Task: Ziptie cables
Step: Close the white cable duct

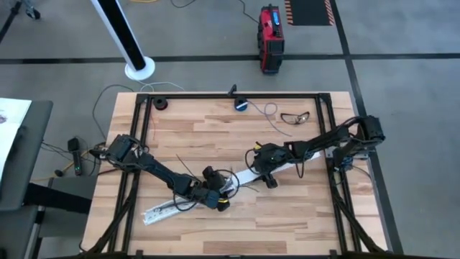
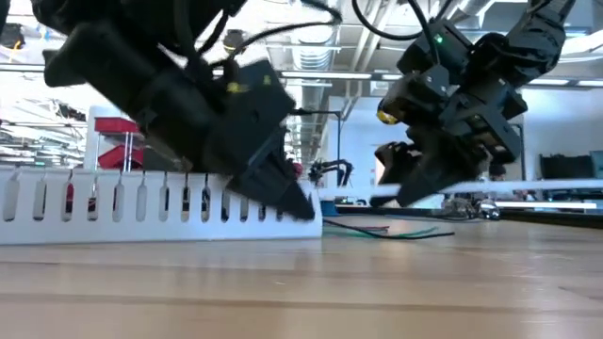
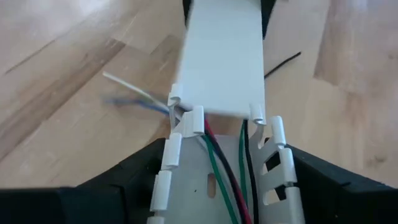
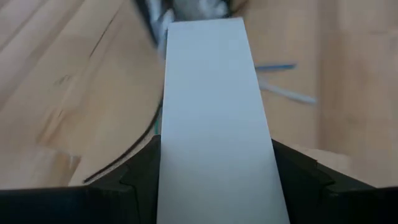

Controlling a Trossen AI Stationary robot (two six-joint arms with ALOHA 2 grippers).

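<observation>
Left claw (image 1: 214,198): low over the desk (image 1: 302,223) toward its near edge, left of centre; its fingers (image 3: 124,180) straddle the slotted white channel (image 1: 162,209), one against each side wall, so it is pinching that channel.
Right claw (image 1: 260,171): near the middle of the desk, its fingers (image 4: 134,177) pressed against both edges of the flat white cover strip (image 4: 214,118), gripping it.
Cover strip: runs from the right claw toward the left one; its far end rests over the channel's open top, tilted slightly rather than seated flush.
Cables (image 3: 221,168): red, green and dark wires lying lengthwise inside the channel, passing under the cover's end; a few loose ends stray out onto the wood beside the left claw.
Slotted channel: lies diagonally, its free end pointing to the near-left corner; in the low view its row of upright slots stands on the desk.
Blue-black round device (image 1: 241,105): at the far edge, well apart from both arms.
Red case (image 1: 271,37): on the floor beyond the desk.
</observation>
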